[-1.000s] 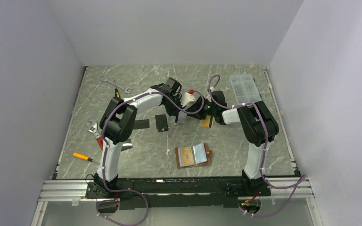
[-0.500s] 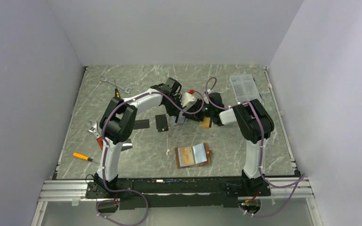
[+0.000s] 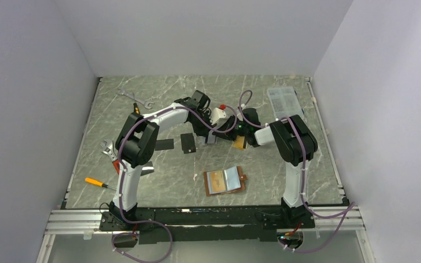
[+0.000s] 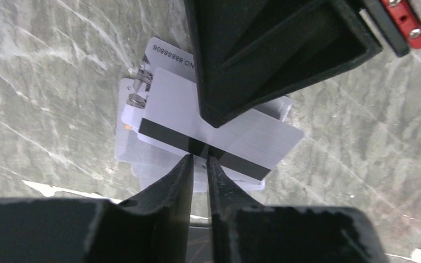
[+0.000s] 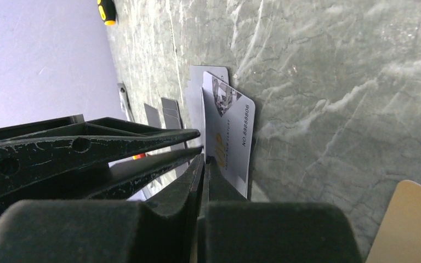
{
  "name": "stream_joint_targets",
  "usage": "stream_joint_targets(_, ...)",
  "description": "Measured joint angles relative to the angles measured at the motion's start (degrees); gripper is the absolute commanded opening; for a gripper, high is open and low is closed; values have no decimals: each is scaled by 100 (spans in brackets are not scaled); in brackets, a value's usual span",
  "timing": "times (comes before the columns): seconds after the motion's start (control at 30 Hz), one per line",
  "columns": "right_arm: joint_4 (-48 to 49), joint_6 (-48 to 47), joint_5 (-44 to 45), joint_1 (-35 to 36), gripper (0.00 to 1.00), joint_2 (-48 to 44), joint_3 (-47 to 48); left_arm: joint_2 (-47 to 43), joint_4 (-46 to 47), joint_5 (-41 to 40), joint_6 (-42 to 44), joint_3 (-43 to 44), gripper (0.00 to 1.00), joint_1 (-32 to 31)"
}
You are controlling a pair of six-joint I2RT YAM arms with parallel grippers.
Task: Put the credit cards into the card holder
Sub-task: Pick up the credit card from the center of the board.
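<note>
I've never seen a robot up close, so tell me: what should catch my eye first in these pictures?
The left gripper and the right gripper meet tip to tip mid-table over a fanned pile of silver-grey credit cards, the top one crossed by a black stripe. Towards the near edge of the table the tan card holder lies open, and an orange-handled screwdriver sits by the left edge.

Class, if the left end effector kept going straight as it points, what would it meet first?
Probably the silver-grey striped card, right at the left end effector's tips; depth is unclear.
</note>
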Motion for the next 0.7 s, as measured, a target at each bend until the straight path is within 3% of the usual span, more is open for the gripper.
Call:
stream_joint_targets(0.07, 39, 11, -17, 4, 0, -2, -2, -33, -79, 72, -42, 0, 33, 24)
stream_joint_targets(0.1, 48, 13, -22, 4, 0, -9, -4, -68, -160, 149, -79, 0, 41, 66)
stream_joint_targets(0.17, 96, 11, -57, 4, 0, -44, -33, -144, -393, 339, -177, 59, 64, 131)
stream_joint_targets(0.23, 96, -9, -83, 4, 0, -146, -109, -212, -682, 621, -382, 304, 80, 297)
stream_joint_targets(0.27, 87, -24, -98, 4, 0, -210, -146, -275, -748, 754, -476, 402, 97, 411)
stream_joint_targets(0.53, 177, -304, -315, 4, 0, -1246, -671, -1690, -564, 2048, -1700, 59, 99, 1475)
stream_joint_targets(0.7, 586, -293, -662, 4, 0, -1880, -1137, -1958, -361, 3014, -2345, -404, 99, 1445)
